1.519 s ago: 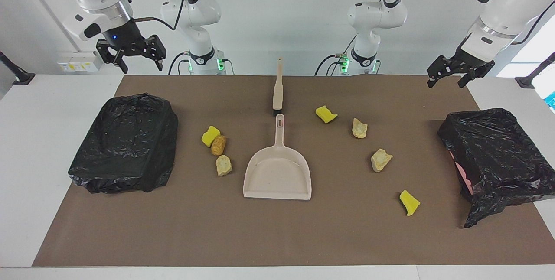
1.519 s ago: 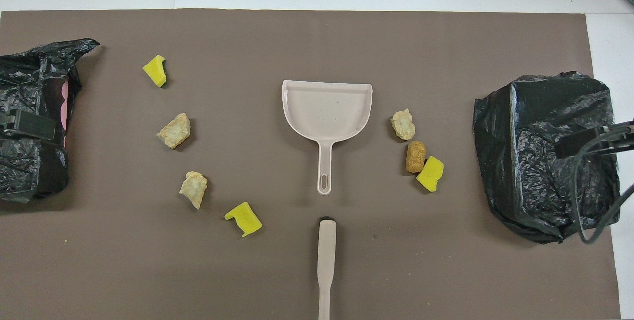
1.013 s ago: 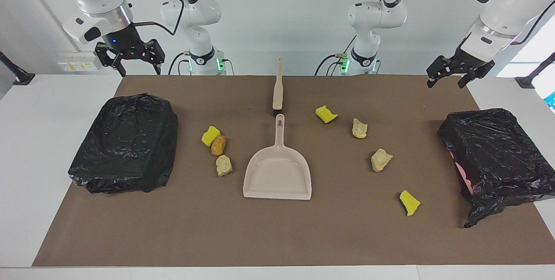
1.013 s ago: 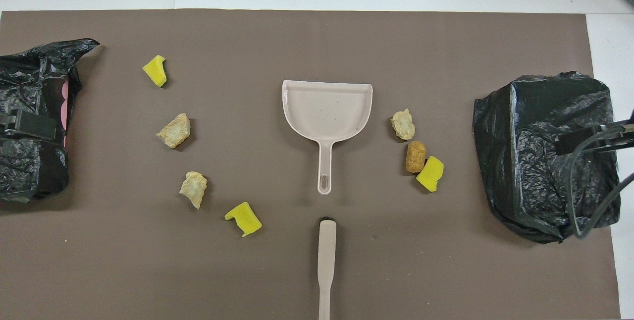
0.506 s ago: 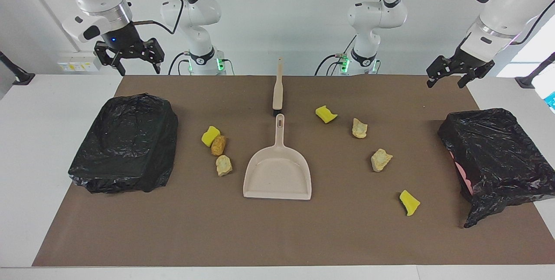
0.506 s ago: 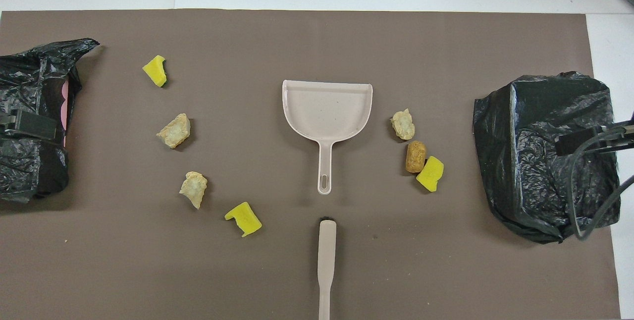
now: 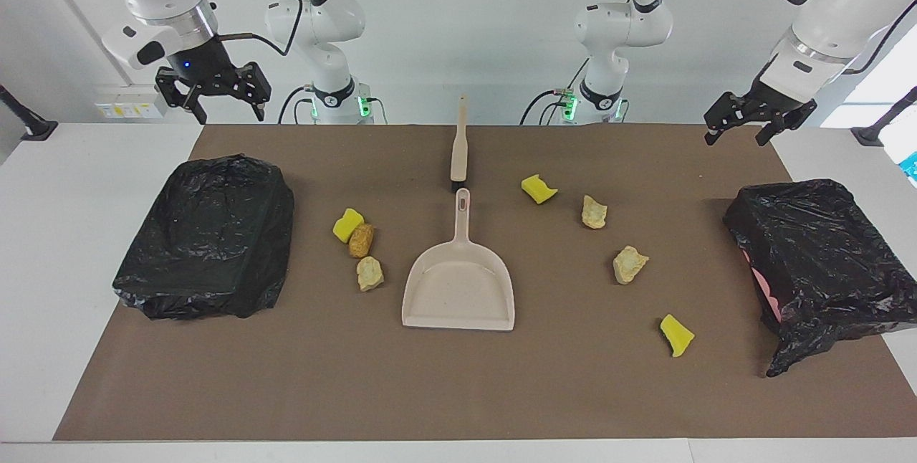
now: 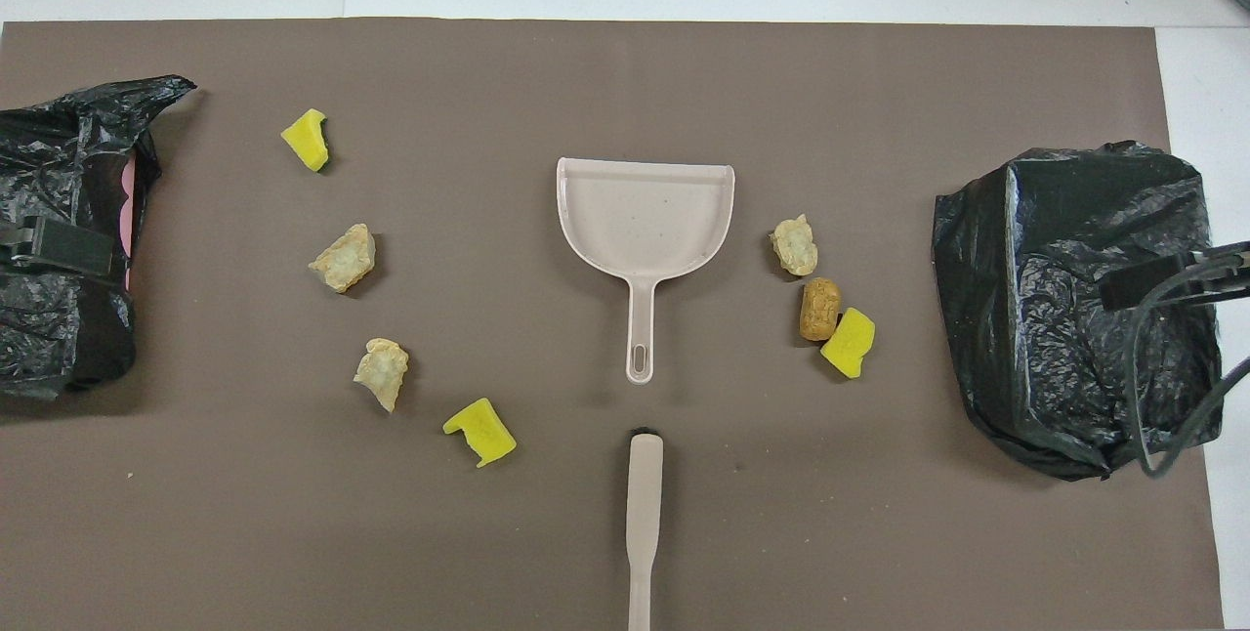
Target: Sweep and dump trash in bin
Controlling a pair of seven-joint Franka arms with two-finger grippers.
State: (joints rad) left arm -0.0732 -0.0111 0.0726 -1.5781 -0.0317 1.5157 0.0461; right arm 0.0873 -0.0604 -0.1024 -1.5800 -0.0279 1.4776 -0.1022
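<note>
While both arms wait raised with open, empty jaws, the trash lies unswept on the brown mat (image 7: 458, 391).
Left gripper (image 7: 741, 125) and right gripper (image 7: 213, 97) hang over the table's two ends; seven trash pieces (image 7: 629, 264) flank the dustpan (image 7: 458, 291), brush (image 7: 459, 151) nearer the robots, a black-bagged bin (image 7: 208, 234) at each end.

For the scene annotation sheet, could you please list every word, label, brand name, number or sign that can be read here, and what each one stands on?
No legible text in either view.
Dustpan, brush, both bag-lined bins, trash pieces: no print visible.
Yellow-marked wall fitting near the right gripper: too small to read.
Left gripper: no markings.
</note>
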